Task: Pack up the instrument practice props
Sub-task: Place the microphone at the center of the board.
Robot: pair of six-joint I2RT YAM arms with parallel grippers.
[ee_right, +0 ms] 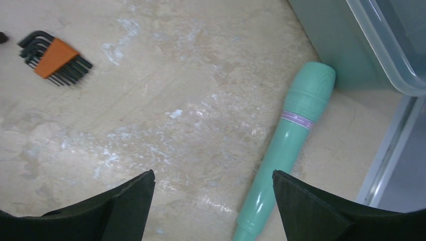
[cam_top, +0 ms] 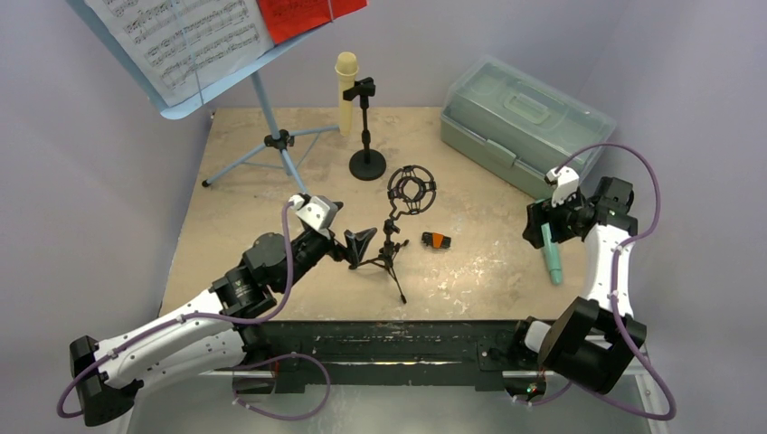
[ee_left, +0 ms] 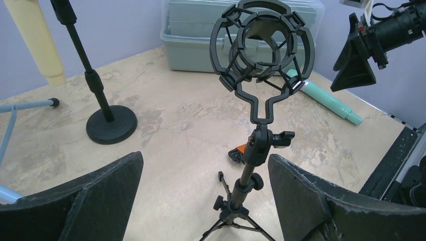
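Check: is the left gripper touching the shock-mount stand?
Apart. The left wrist view shows the left gripper open, its fingers flanking the stand, with bare table visible in both gaps.

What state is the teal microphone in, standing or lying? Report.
Lying down: the teal microphone rests flat on the table, its head by the case.

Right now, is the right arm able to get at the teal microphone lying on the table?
Probably yes. The right pincer hangs open just above the teal microphone, which lies uncovered on the table. Only its head lies by the grey-green case, so the handle looks the freer place to grip.
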